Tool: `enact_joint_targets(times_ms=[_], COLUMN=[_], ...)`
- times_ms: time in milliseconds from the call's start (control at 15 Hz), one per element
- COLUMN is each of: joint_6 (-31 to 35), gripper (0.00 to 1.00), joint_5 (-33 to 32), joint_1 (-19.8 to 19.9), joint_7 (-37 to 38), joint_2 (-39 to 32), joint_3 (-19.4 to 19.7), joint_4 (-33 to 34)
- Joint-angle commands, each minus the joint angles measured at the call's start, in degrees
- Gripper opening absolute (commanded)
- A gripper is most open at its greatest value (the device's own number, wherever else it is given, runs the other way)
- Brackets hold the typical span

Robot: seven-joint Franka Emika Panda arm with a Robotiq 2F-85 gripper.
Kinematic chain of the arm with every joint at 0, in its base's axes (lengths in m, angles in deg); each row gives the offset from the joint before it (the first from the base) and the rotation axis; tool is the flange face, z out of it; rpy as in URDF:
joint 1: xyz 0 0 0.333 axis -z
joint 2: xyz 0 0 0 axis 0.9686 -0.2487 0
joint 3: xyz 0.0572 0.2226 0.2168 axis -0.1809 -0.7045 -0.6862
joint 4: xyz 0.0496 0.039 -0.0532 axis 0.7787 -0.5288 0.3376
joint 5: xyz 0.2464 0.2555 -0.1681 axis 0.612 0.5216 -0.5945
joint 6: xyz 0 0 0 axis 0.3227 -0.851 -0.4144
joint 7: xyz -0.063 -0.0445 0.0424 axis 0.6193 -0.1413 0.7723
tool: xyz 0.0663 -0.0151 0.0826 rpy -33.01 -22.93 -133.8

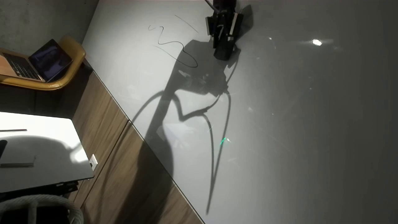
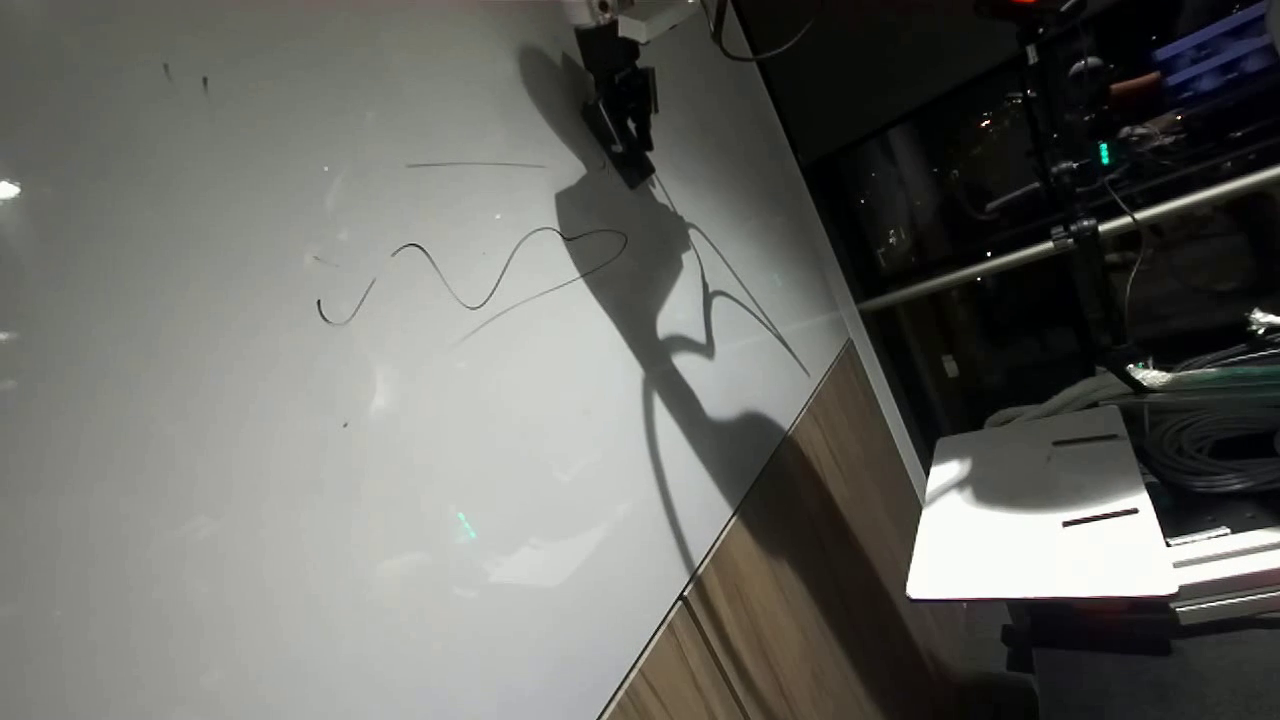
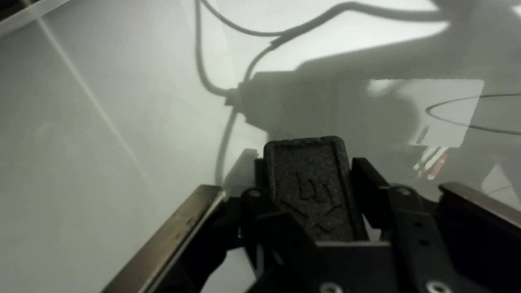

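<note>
End effector (image 3: 310, 173) around dark block (image 3: 313, 193), near end hidden.

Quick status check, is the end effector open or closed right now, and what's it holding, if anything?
End effector: closed on a dark block, apparently a whiteboard eraser, gripped by its sides.

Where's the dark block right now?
The dark block is clamped in the gripper, right of centre in the wrist view; in an exterior view it's in the upper part, right of the wavy black line.
</note>
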Motion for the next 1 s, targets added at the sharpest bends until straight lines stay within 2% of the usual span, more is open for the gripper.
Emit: enact_joint_targets(times_ms=[0,467,933], joint_6=[3.71,4.42,1.85], gripper=[0.28,0.28,0.28], joint_5=[0.97,0.96,0.36], joint_1=[0.11,0.05,-1.17], joint_7=[-0.06,-0.39,-0.13], joint_2=[1.24,0.68,-1.0], joint_3=[0.08,-0.03,-1.5], joint_4=[-5.02,-5.23,0.23])
